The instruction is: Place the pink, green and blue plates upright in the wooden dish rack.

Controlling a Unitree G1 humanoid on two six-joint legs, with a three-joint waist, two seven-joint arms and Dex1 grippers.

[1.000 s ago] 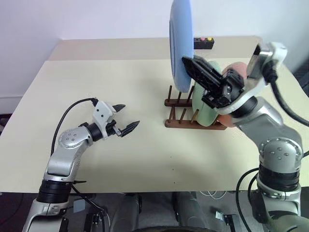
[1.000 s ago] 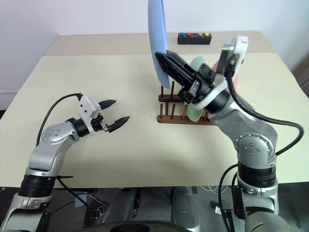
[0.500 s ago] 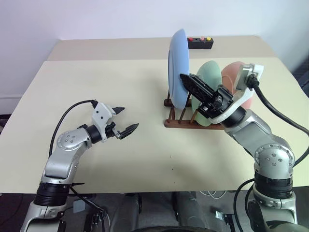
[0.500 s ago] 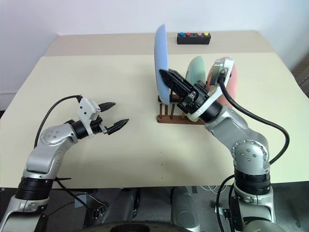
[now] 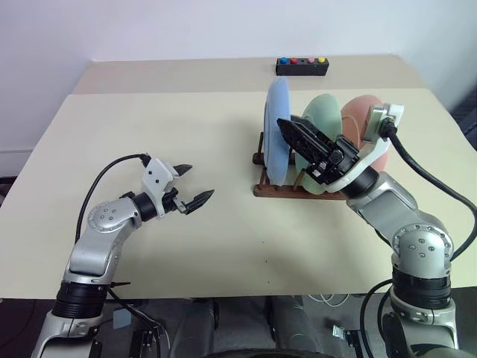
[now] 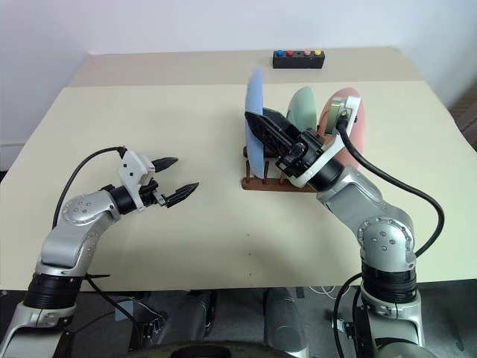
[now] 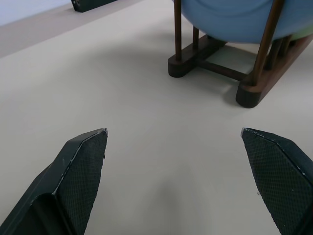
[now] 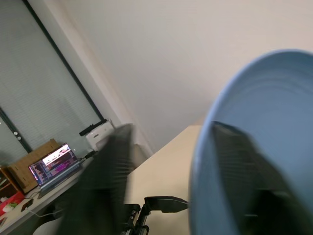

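The blue plate (image 5: 276, 133) stands upright in the left end of the wooden dish rack (image 5: 296, 189). The green plate (image 5: 326, 115) and then the pink plate (image 5: 364, 118) stand upright to its right. My right gripper (image 5: 288, 128) straddles the blue plate's rim with its jaws open; in the right wrist view one finger (image 8: 105, 181) stands apart from the plate (image 8: 259, 112). My left gripper (image 5: 191, 186) hovers open and holds nothing over the table, left of the rack. The left wrist view looks between its fingertips (image 7: 83, 156) at the rack's base (image 7: 205, 56).
A black box with coloured buttons (image 5: 302, 66) lies at the table's far edge behind the rack. The beige table (image 5: 171, 119) stretches to the left and front of the rack.
The blue plate came down from high above the rack into its left slot. My right gripper came down with it and opened. The left arm stayed still.
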